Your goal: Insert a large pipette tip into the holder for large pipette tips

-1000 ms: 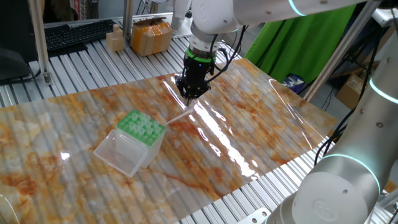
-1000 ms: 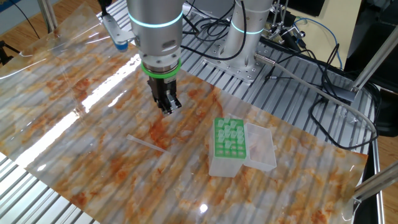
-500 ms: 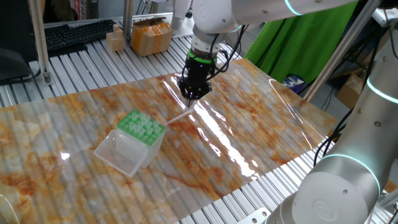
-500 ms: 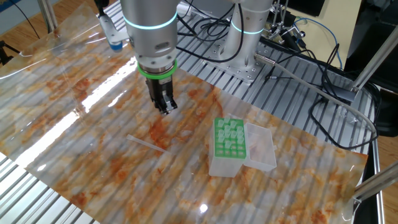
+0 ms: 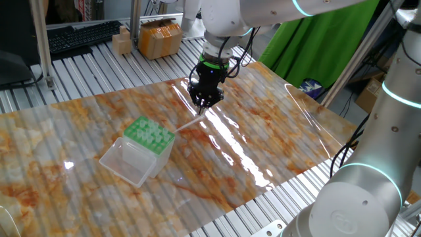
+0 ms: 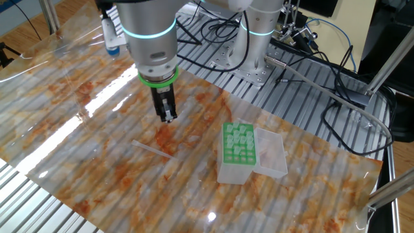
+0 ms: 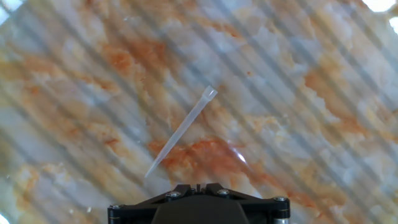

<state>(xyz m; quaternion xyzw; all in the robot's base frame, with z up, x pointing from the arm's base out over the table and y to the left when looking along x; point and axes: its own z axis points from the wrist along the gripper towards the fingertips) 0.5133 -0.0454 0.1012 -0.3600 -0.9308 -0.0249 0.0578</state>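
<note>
Translucent large pipette tip (image 7: 179, 133) flat on mat, closed gripper (image 6: 167, 118) above.

Translucent plastic tip (image 7: 180, 131), glossy tabletop (image 5: 263, 125)

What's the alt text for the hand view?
A thin translucent pipette tip lies diagonally on a glossy orange-and-white marbled table, wide end at upper right, point at lower left. The black underside of the hand fills the bottom edge.
</note>
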